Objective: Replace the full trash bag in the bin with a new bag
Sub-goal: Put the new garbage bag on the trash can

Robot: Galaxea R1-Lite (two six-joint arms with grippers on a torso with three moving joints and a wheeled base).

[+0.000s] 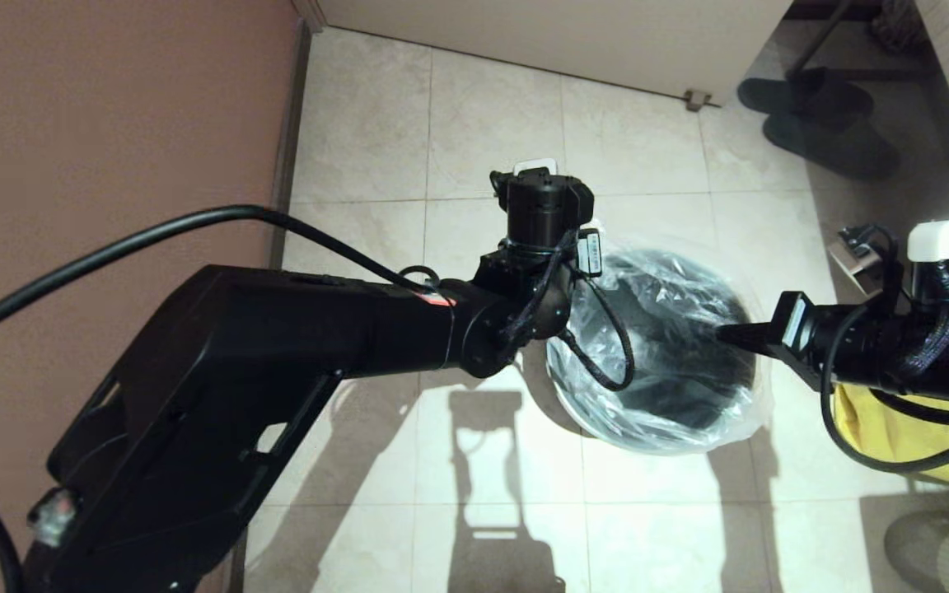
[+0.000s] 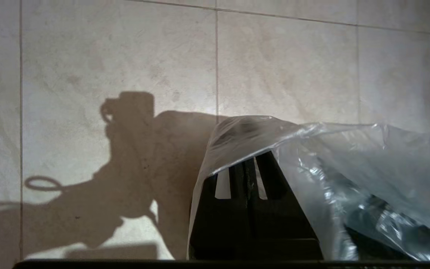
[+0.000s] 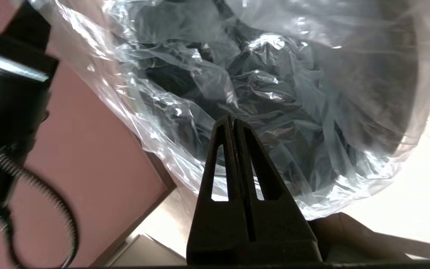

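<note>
My left end effector (image 2: 250,164) is shut, its tips under the edge of the new bag (image 1: 672,288) over the bin (image 1: 680,395); my right end effector (image 3: 233,123) is hovering above it, pressed together.

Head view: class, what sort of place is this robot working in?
Probably an indoor room, perhaps a hotel or home: a tiled floor, dark slippers by the wall, and a small bin lined with a clear bag.

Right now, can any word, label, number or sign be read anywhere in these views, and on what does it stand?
None can be read.
Red-and-white sticker on the left arm: print too small to read.
White tag at the left wrist: dark marks, too blurred to read.
The new bag over the bin, the yellow bag, the left pincer and the right pincer: no print visible.
</note>
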